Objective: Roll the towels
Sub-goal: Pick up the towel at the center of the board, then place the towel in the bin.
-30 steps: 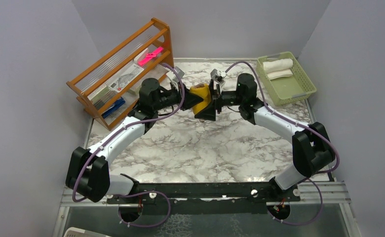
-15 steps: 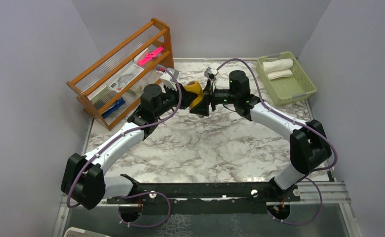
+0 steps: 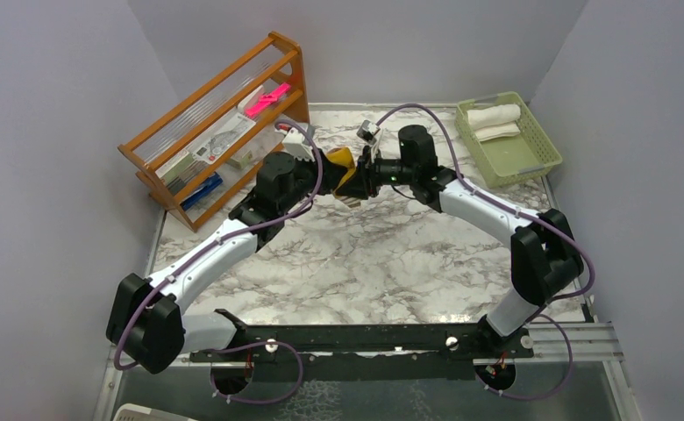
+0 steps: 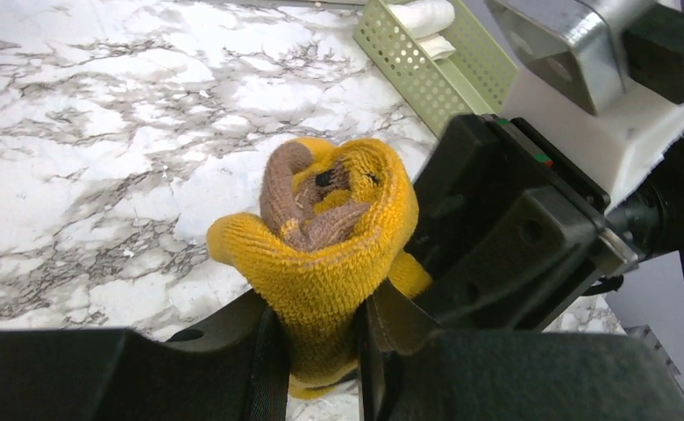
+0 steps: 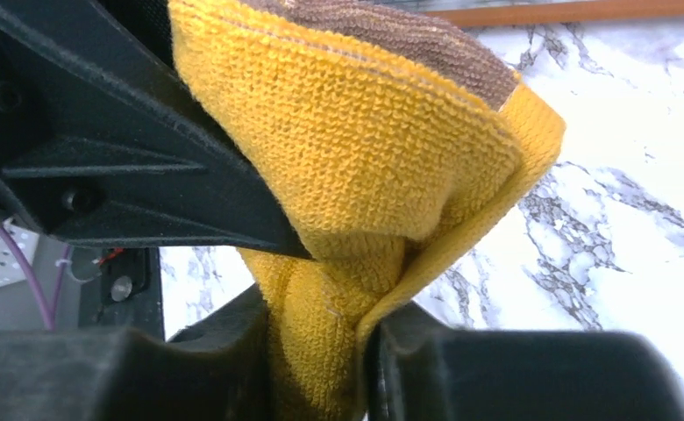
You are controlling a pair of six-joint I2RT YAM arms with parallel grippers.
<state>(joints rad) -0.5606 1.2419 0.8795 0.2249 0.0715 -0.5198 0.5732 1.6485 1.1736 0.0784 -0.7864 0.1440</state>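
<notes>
The mustard-yellow towel [image 3: 345,167] is a loose roll with its brown face coiled inside, held in the air over the back middle of the table. My left gripper [image 3: 328,171] is shut on one end of the roll [image 4: 330,237], the cloth squeezed between its jaws [image 4: 321,342]. My right gripper [image 3: 362,175] faces it from the right and is shut on the other end [image 5: 365,149], pinching a fold of yellow cloth [image 5: 317,351]. The cream-white towel [image 3: 494,117] lies rolled in the green basket [image 3: 531,158] at the back right.
A wooden rack [image 3: 216,132] holding stationery and a pink item stands at the back left, close to my left arm. The green basket [image 4: 426,61] sits against the right wall. Grey walls enclose the marble table [image 3: 365,263] on three sides.
My right gripper has closed onto the yellow roll. Both wrists and the roll have shifted slightly left and toward the back.
</notes>
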